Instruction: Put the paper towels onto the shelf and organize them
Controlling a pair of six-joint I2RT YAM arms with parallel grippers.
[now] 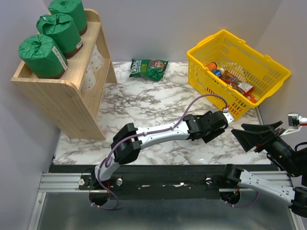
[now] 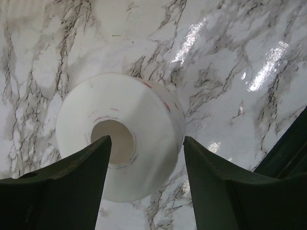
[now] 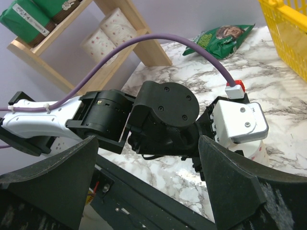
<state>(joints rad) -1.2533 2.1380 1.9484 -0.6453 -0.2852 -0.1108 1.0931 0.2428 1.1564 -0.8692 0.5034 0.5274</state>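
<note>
A bare white paper towel roll stands upright on the marble table, hollow core up. My left gripper is open just above it, one finger over the core and the other at the roll's right edge. In the top view the left gripper hides the roll; a sliver of the roll shows in the right wrist view. The wooden shelf holds three green wrapped rolls on its top tray and two white rolls on the lower tier. My right gripper is open and empty, beside the left gripper.
A yellow basket with bottles and packets stands at the back right. A flat green snack bag lies at the back middle. The left arm fills the space in front of the right gripper.
</note>
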